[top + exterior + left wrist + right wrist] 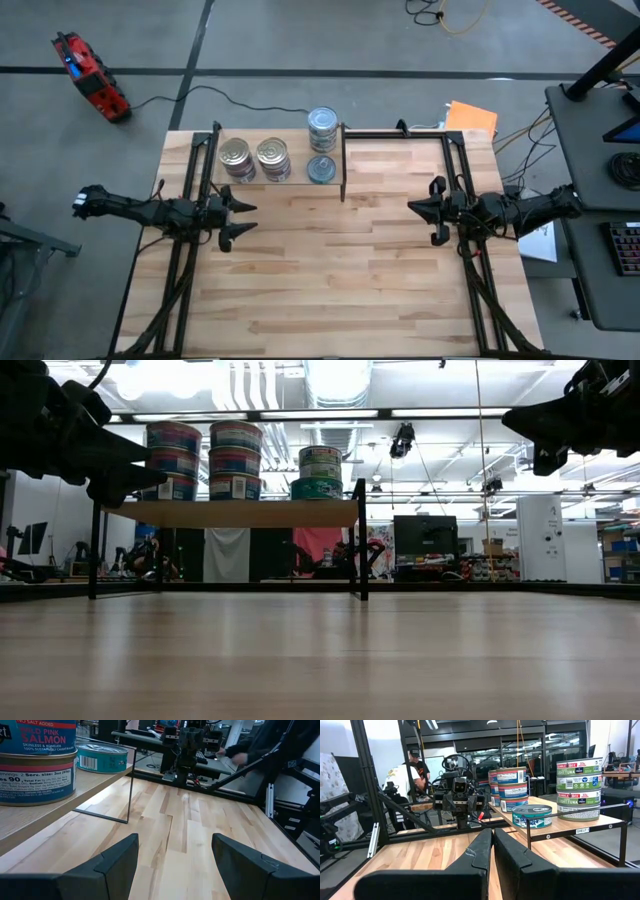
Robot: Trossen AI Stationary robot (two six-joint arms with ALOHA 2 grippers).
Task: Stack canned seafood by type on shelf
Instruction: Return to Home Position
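Note:
The shelf (298, 172) stands at the table's far side, left of centre. On it rest two stacks of golden-lidded salmon cans (235, 156) (272, 154), a stack of silver-lidded tuna cans (322, 126) and a single teal can (321, 168) in front of that stack. The stacks also show in the low view (235, 458). My left gripper (240, 218) hovers open at the table's left, near the shelf's front. At the table's right my right gripper (413, 207) hovers shut and holds nothing. Both point toward the table's middle.
The shelf's thin, open black metal frame stands at its right end. Bare wooden tabletop (330, 270) lies between the arms. Black frame rails (190, 270) (480, 280) run along both sides. A person (412, 772) stands beyond the table's left side.

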